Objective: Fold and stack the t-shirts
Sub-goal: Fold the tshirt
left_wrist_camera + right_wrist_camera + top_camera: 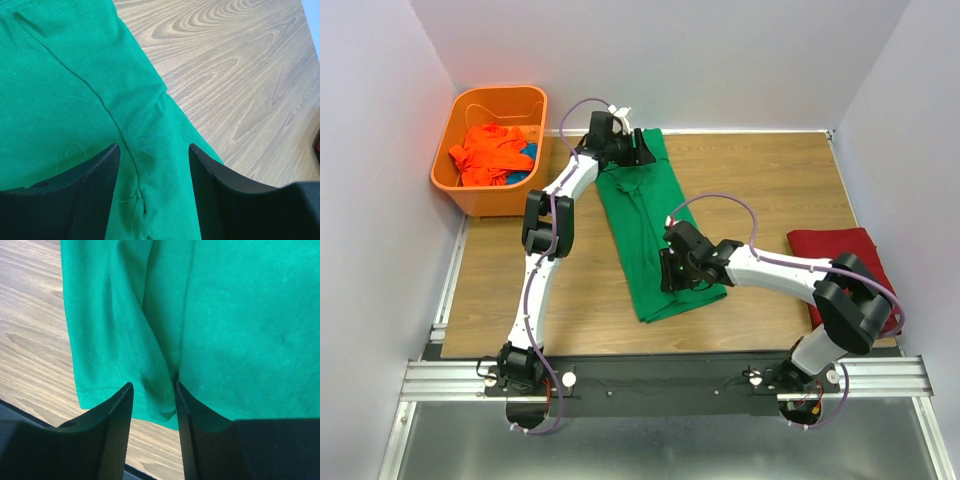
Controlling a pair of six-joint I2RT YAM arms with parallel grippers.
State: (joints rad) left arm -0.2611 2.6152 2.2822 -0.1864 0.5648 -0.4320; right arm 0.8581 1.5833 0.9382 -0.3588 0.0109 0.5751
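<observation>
Wooden table (770, 190), green t-shirt (645, 215) laid centre, folded lengthwise. Its 12 o'clock end is straddled by the part-open left gripper (155, 150); the 6 o'clock hem is flanked by half-parted jaws of the right gripper (152, 385), grip unclear. A firm pinch is judged necessary before the cross fold.

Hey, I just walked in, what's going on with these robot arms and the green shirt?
Two arms are folding t-shirts. The green t-shirt lies in a long narrow strip. The left gripper hangs over its far end, jaws part open, holding nothing. The right gripper is at the near hem, jaws either side of a cloth ridge; a grip is unclear. A dark red t-shirt lies folded at the right, and an orange t-shirt is crumpled in the basket.
</observation>
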